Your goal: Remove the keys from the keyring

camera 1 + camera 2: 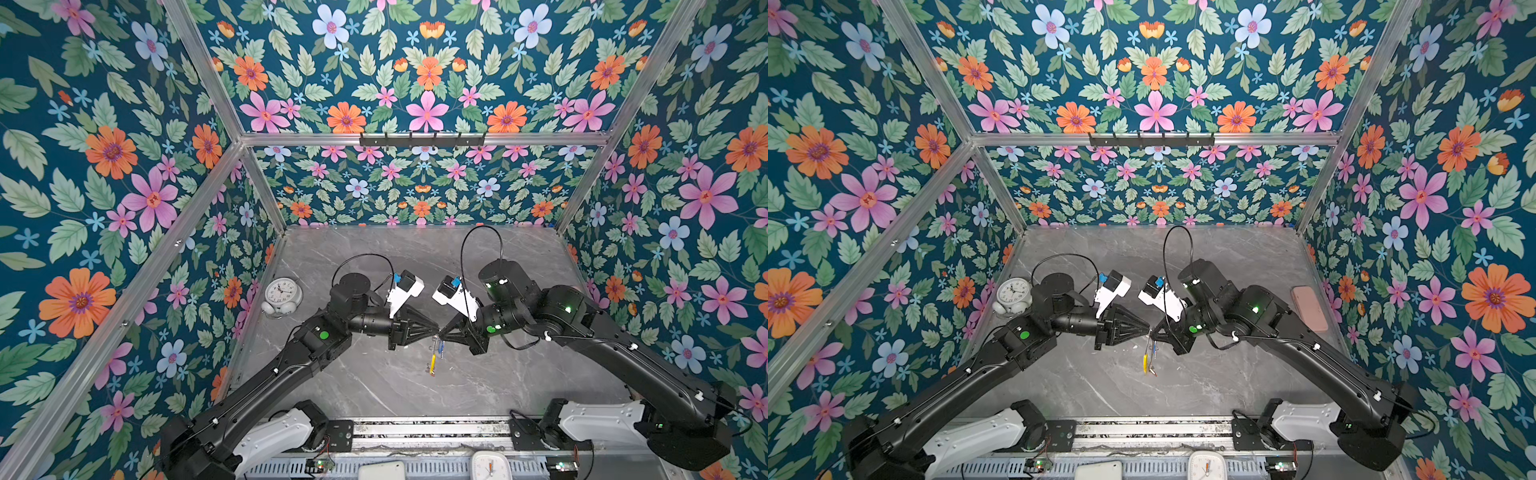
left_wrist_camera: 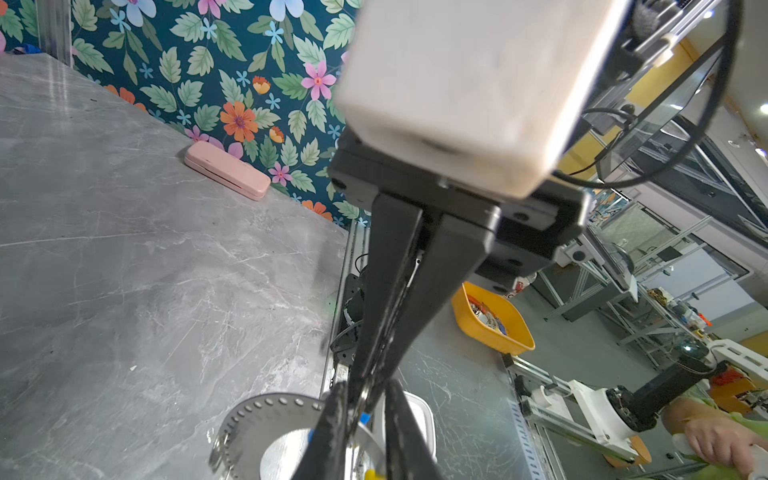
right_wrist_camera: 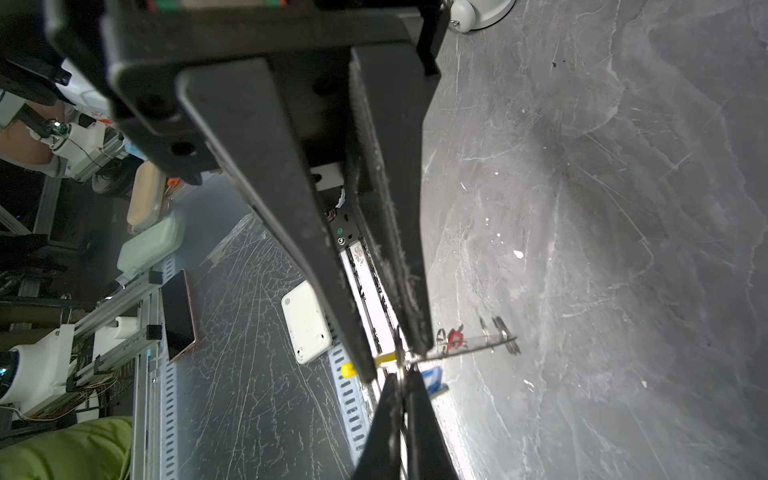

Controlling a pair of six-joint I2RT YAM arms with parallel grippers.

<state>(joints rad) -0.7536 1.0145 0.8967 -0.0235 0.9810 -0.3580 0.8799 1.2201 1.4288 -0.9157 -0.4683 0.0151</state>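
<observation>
Both grippers meet tip to tip above the middle of the table. The keyring hangs edge-on beneath them, its yellow sleeve (image 1: 432, 361) (image 1: 1145, 361) pointing down. My right gripper (image 1: 442, 333) (image 3: 395, 363) is shut on the hoop beside the sleeve. In the left wrist view the hoop (image 2: 257, 411) is a grey perforated band. My left gripper (image 1: 436, 331) (image 2: 365, 386) has its jaws nearly together on a thin silver ring (image 3: 399, 368). The blue-tagged key (image 3: 434, 380) (image 1: 441, 347) hangs just outside those jaws. The red-tagged key (image 3: 456, 334) sits further along the hoop.
A round white alarm clock (image 1: 281, 296) stands at the table's left edge. A pink case (image 1: 1308, 307) (image 2: 226, 169) lies against the right wall. A black hook rail (image 1: 422, 140) runs along the back wall. A white box (image 3: 306, 322) and a square clock (image 1: 490, 465) lie past the front rail.
</observation>
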